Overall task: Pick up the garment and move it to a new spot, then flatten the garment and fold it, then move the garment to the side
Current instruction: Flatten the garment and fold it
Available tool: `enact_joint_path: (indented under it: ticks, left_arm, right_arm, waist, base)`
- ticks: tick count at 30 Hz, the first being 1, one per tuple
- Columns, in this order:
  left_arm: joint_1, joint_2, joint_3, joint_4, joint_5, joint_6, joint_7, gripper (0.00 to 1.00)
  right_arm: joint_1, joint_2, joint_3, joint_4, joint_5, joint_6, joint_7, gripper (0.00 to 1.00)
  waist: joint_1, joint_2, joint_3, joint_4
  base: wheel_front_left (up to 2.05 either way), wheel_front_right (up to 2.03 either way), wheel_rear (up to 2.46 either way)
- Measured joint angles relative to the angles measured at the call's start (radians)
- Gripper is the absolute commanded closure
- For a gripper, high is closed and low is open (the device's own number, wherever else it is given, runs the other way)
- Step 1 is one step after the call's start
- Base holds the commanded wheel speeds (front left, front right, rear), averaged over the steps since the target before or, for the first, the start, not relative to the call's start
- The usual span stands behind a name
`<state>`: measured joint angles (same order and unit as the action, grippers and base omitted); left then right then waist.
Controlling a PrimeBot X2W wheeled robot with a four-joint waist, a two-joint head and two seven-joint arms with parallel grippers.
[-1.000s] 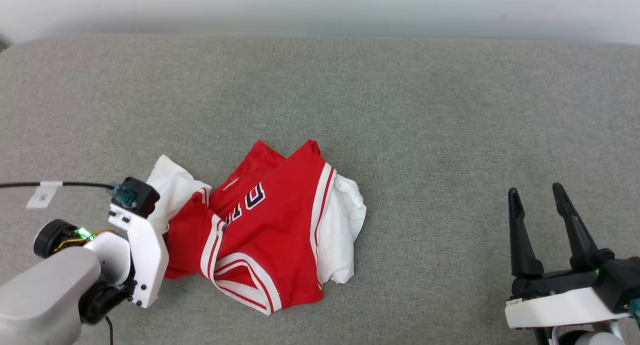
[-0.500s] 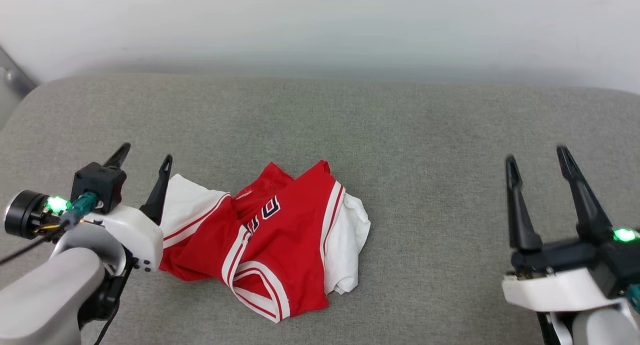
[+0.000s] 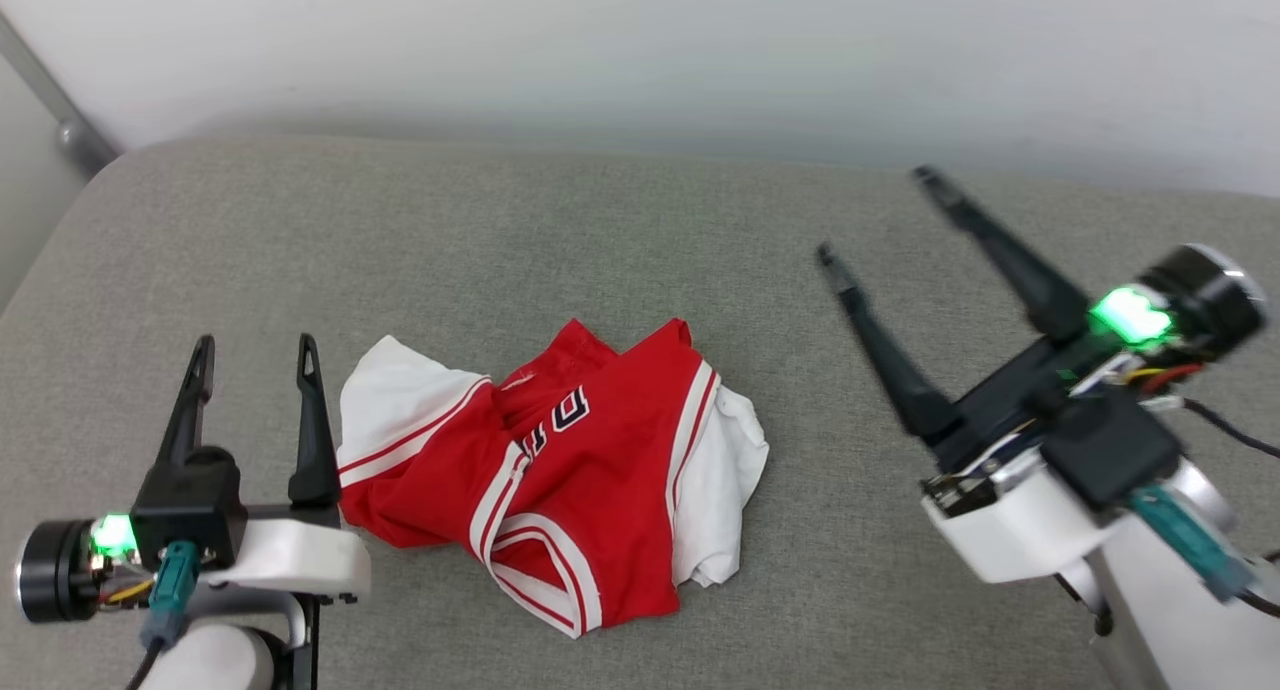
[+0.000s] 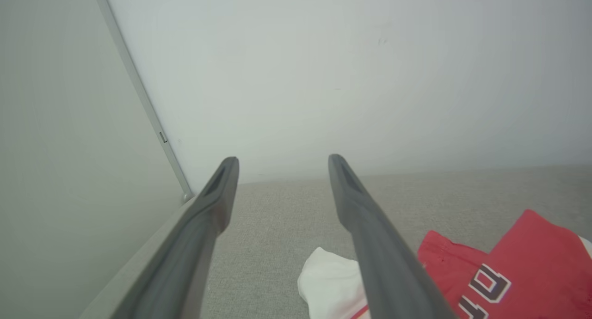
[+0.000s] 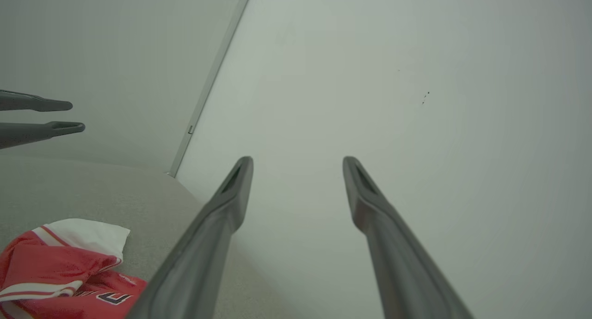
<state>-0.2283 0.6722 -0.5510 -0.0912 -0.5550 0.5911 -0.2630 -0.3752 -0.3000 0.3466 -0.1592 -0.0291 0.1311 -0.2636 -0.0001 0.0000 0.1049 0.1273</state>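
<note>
Although both grippers are free and poised, I judge the job to be near its beginning. The garment (image 3: 560,470) lies in a crumpled heap on the grey cushion (image 3: 640,230), left of centre and toward the near edge in my head view, neither flattened nor folded. Whether it has had its first move to a new spot I cannot tell. The spreading, the folding and the shift aside are all left to do.

My left gripper (image 3: 255,345) sits just beside the heap's left white sleeve (image 3: 400,400), fingers moderately apart, pointing away from me, nothing between them. My right gripper (image 3: 875,215) hangs well apart from the cloth on the right, spread wide, angled up and leftward, likewise empty.

The heap's long axis runs roughly left to right across the cushion, with white sleeve cloth at both ends. The black print (image 3: 565,415) shows only in part and reads slantwise, climbing away from me to the right. A curved striped opening (image 3: 540,570) faces the near edge. Collar or armhole, I cannot say, so the shirt's true top-to-bottom direction is a guess.
</note>
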Motion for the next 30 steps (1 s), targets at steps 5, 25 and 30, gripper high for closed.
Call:
enact_joint_path:
  ticks: [5,25,30]
  left_arm:
    - [0.105,-0.111,0.125,-0.005,0.086,-0.037,0.0,0.0]
    - [0.149,-0.457,0.382,0.074,0.322,-0.317,0.0,0.0]
    - [0.118,-0.527,0.421,0.086,0.362,-0.369,0.0,0.0]
  right_arm:
    - [-0.133,-0.123,0.253,0.134,0.122,0.0,0.049,0.0]
    - [-0.606,-0.315,0.937,0.091,0.709,0.0,1.072,0.0]
    - [-0.606,-0.318,0.934,0.097,0.702,0.0,1.142,0.0]
  waist:
    - [0.0,0.0,0.015,0.019]
    - [0.0001,0.0,0.164,0.124]
    - [0.0001,0.0,0.228,0.156]
  base:
    - [0.0,0.0,0.0]
    - [0.0,0.0,0.0]
    - [0.0,0.0,0.0]
